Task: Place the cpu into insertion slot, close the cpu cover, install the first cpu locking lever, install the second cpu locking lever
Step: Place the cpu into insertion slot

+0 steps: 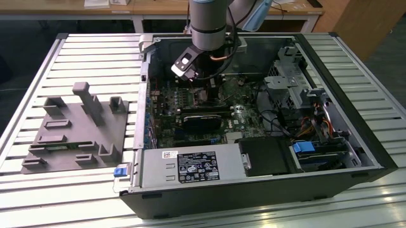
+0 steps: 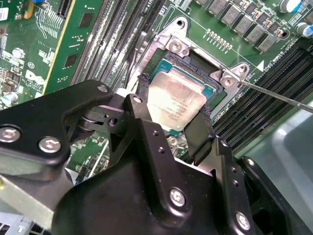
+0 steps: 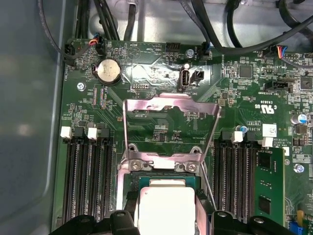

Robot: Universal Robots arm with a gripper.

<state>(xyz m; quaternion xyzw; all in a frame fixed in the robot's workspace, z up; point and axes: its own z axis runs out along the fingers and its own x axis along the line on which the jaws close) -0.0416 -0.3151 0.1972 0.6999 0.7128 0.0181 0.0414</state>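
The cpu (image 2: 172, 102) is right here between my fingers (image 2: 142, 90), pale metal face up, and my hand (image 2: 175, 98) is closed on it, one finger against each of two opposite edges. It is sitting over the insertion slot (image 2: 194, 61). The slot's dark frame shows past the far edge of the chip, but I cannot tell whether the chip is fully seated.

In the first wrist view the same chip (image 3: 166, 208) lies between my two black fingers. Just beyond it the cpu cover (image 3: 168, 104) is swung open on its hinge, a silvery frame with the green motherboard (image 3: 156, 73) showing through its window.

Out from the socket corner in the second wrist view runs a thin locking lever (image 2: 276, 94), a bare wire rod slanting away over the black memory slots (image 2: 266, 83). Memory slots flank the socket on both sides, and one of them carries a green memory module (image 3: 269, 181). Past the raised cover sits a round coin cell battery (image 3: 108, 72), and black cables (image 3: 220, 24) run across above the board's edge.

Pulling back to the exterior view, my arm (image 1: 209, 23) reaches down into an open computer case (image 1: 355, 118) lying on its side on the slatted worktop (image 1: 95, 52). The power supply (image 1: 190, 166) sits at the near edge, and a grey fixture (image 1: 76, 128) rests beside the case on the exterior view's left.
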